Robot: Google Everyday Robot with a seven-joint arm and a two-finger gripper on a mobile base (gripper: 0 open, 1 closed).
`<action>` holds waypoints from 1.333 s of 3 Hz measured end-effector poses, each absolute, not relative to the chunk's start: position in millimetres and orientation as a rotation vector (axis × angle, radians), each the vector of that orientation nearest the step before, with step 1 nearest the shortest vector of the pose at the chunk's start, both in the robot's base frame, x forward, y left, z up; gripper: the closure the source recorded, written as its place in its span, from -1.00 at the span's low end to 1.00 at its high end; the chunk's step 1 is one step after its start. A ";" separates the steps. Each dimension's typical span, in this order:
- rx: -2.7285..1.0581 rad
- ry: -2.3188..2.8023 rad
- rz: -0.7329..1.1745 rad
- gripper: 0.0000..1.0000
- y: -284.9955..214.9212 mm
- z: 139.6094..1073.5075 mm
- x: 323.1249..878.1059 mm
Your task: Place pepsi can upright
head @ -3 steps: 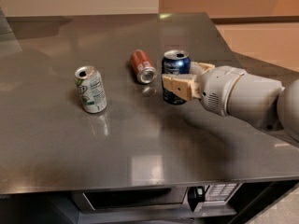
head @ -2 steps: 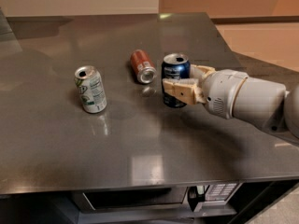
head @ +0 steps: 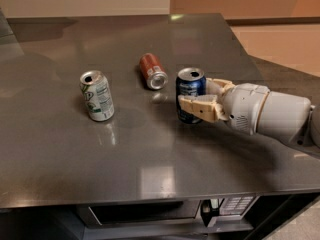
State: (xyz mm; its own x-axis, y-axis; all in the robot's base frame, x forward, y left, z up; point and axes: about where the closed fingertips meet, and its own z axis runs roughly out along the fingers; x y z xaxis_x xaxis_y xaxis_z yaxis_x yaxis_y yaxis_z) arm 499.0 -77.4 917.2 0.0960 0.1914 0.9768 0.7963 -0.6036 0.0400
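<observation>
The pepsi can [head: 189, 86], dark blue with a silver top, is held upright just above the grey metal table [head: 150, 154], right of centre. My gripper [head: 195, 96] reaches in from the right and is shut on the can. One tan finger [head: 200, 107] crosses the can's front lower half. The other finger [head: 219, 86] lies at its right rear side. The can's base is still just above the table.
A red-orange can [head: 152, 71] lies on its side just left of and behind the pepsi can. A white-and-green can [head: 96, 95] stands further left. The table's right edge runs close behind my arm [head: 270, 114]. A microwave [head: 150, 214] sits under the front edge.
The gripper has lowered the pepsi can toward the table, a little nearer the front. The other two cans have not moved.
</observation>
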 end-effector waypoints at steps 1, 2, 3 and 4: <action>-1.839 -0.960 -1.531 1.00 -80.9 909.9 496.4; -1.798 -0.942 -1.539 0.65 -81.1 905.2 494.4; -1.777 -0.943 -1.541 0.17 -83.7 897.7 493.6; -1.768 -0.953 -1.542 -0.30 -85.8 891.9 492.7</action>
State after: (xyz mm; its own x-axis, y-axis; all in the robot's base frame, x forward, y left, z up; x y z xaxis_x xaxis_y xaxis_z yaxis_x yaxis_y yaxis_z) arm 492.7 -85.8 891.9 0.0673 0.1301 0.9892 0.8267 -0.5624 0.0177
